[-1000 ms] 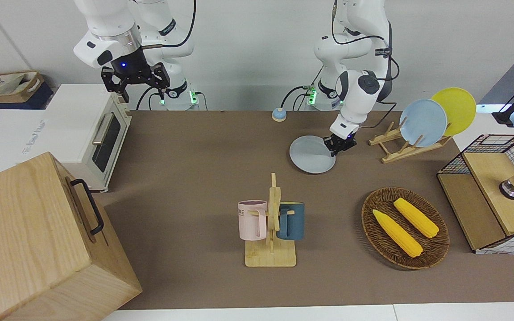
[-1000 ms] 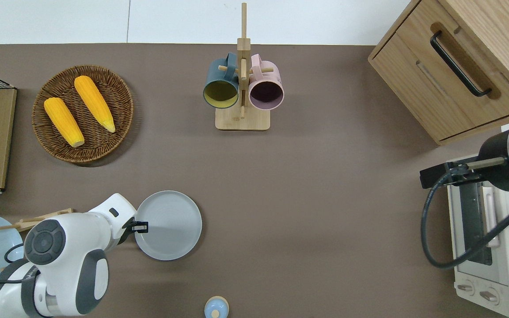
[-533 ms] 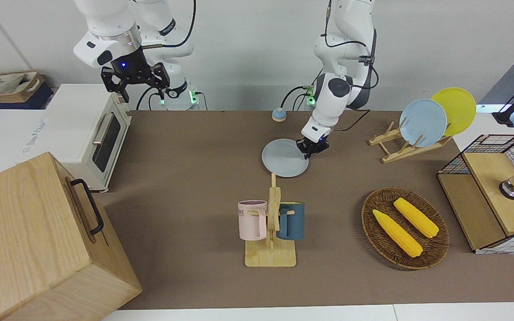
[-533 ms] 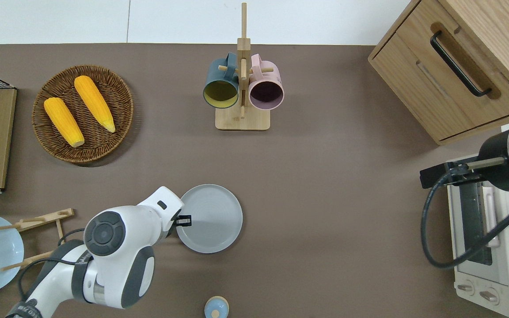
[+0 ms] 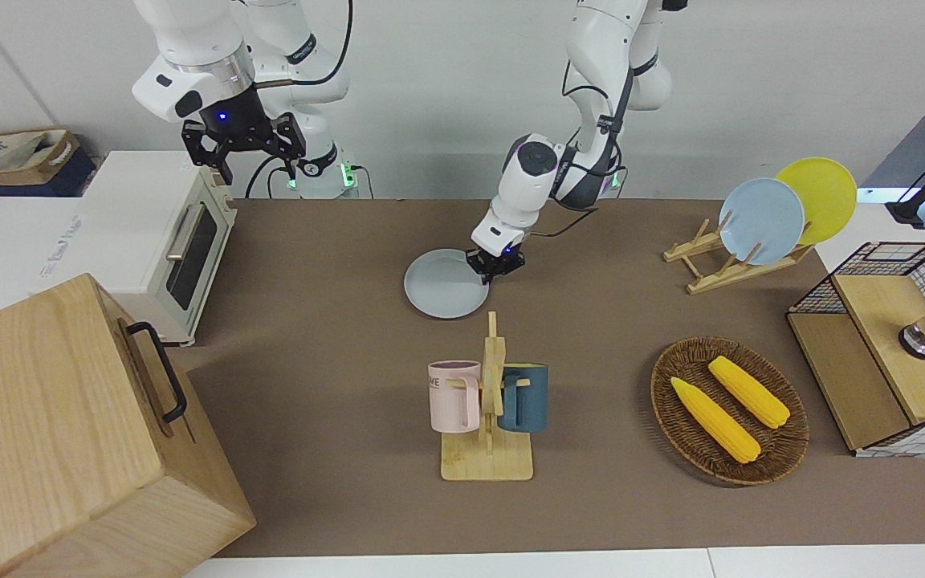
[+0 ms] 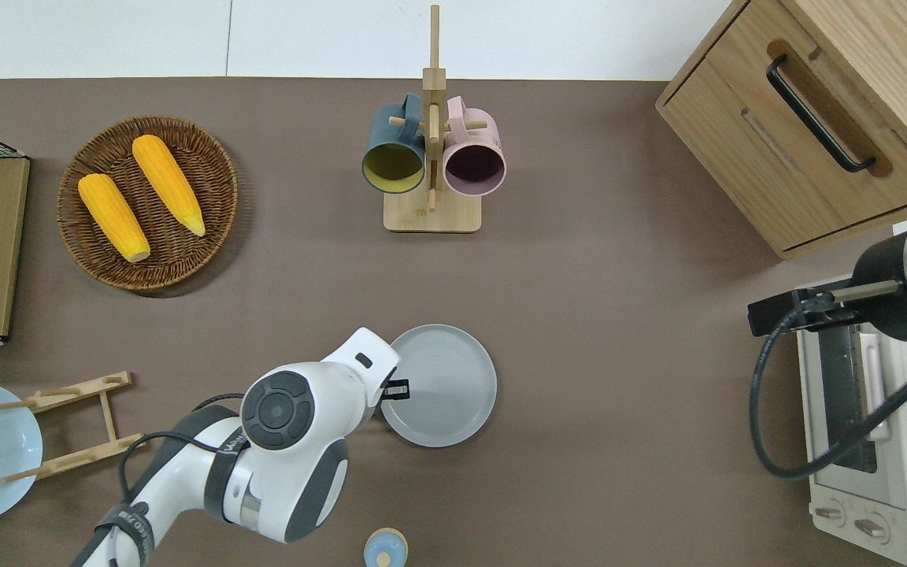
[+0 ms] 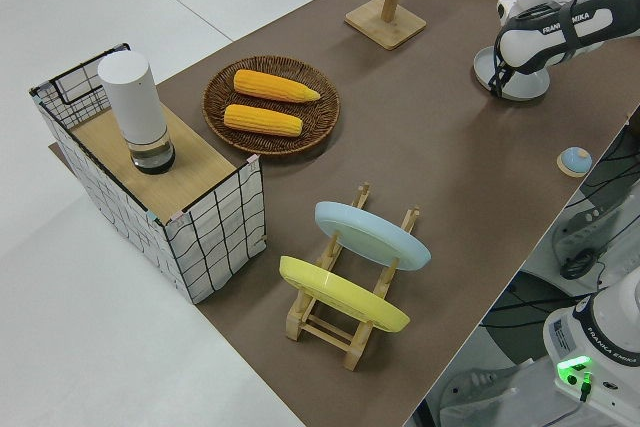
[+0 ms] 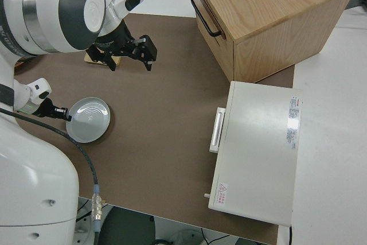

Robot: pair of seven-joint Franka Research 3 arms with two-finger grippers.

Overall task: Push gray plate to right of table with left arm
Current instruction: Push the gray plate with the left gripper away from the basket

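Observation:
The gray plate (image 5: 445,284) lies flat on the brown table (image 5: 334,337), nearer to the robots than the mug rack. It also shows in the overhead view (image 6: 442,386), the left side view (image 7: 522,82) and the right side view (image 8: 88,120). My left gripper (image 5: 496,266) is low at the plate's rim, on the edge toward the left arm's end of the table, and appears to touch it (image 6: 396,389). My right arm is parked with its gripper (image 5: 258,164) open.
A mug rack (image 6: 431,157) holds a blue and a pink mug. A basket of corn (image 5: 727,409), a plate rack (image 5: 739,257) with sky-blue and yellow plates, and a wire crate (image 5: 884,345) are toward the left arm's end. A toaster oven (image 5: 165,237) and wooden cabinet (image 5: 69,425) are toward the right arm's end.
My left gripper has slid the gray plate along the table toward the right arm's end, more than a plate's width. The right arm has not moved.

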